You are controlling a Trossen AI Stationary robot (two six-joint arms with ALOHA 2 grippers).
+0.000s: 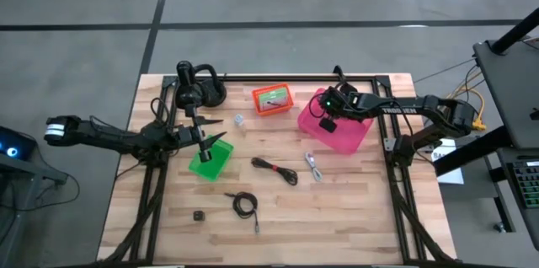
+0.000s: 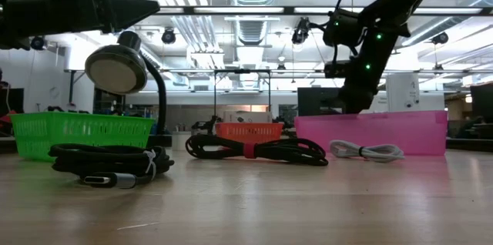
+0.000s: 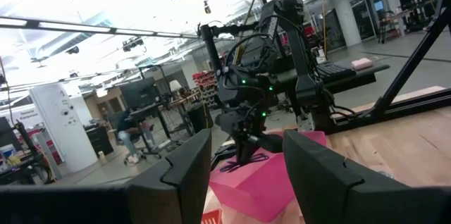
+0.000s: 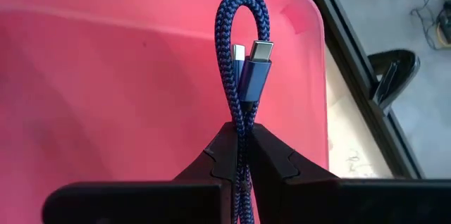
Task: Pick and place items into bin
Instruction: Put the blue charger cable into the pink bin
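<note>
My right gripper (image 1: 327,121) hangs over the pink bin (image 1: 345,137) and is shut on a purple-blue braided cable (image 4: 243,48). My left gripper (image 1: 221,130) is open and empty, raised over the green bin (image 1: 210,163). On the table lie a coiled black cable (image 1: 274,169), a second black cable (image 1: 244,205), a pale grey cable (image 1: 313,165), a tiny black block (image 1: 200,216) and a tiny white piece (image 1: 238,120). Something green shows inside the orange bin (image 1: 272,98). My right gripper pinches the purple-blue cable between its two fingers (image 4: 275,157), on a folded bundle of strands. The folded loop (image 4: 243,5) and two plug ends (image 4: 257,65) stick out past the fingertips. The cable is lifted clear, above the pink bin's floor (image 4: 106,90).
A black gooseneck lamp (image 1: 198,91) stands at the table's far left, behind the green bin. Black frame rails run along the table's far edge and down both sides. Open wood lies at the near middle and near right of the table (image 1: 354,217).
</note>
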